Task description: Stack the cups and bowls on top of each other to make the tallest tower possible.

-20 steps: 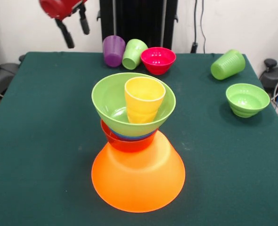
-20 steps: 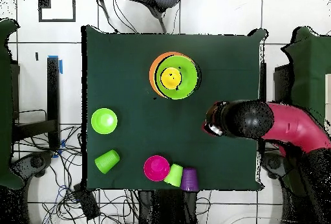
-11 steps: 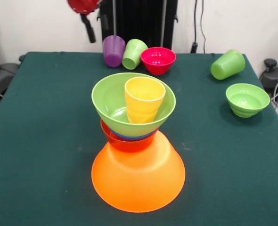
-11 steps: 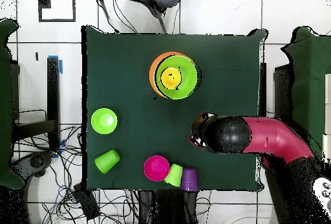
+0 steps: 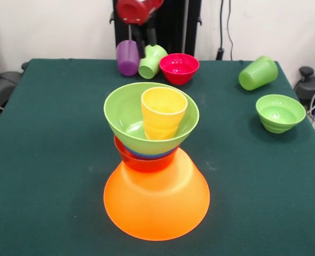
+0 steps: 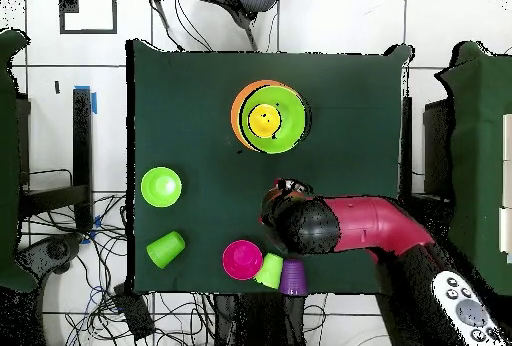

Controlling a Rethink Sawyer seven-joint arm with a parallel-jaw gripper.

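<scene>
currently the tower [image 5: 156, 160] is seen mid-tabletop [image 5: 50, 160]: huge orange bowl [image 5: 156, 205] inverted as a wide base, red-orange bowl [image 5: 141, 160] and a blue one nested on it, large light green bowl [image 5: 126, 114] on top, cradling the yellow cup [image 5: 163, 113] upright. the gripper [image 5: 141, 36] is held over the purple cup [image 5: 128, 57] and light green cup [image 5: 151, 61] by the pink bowl [image 5: 179, 68], likely lined up for the next pick; nothing appears held, the gripper is open. another green cup [image 5: 258, 72] and green bowl [image 5: 279, 112] are left apart, unstacked.
</scene>
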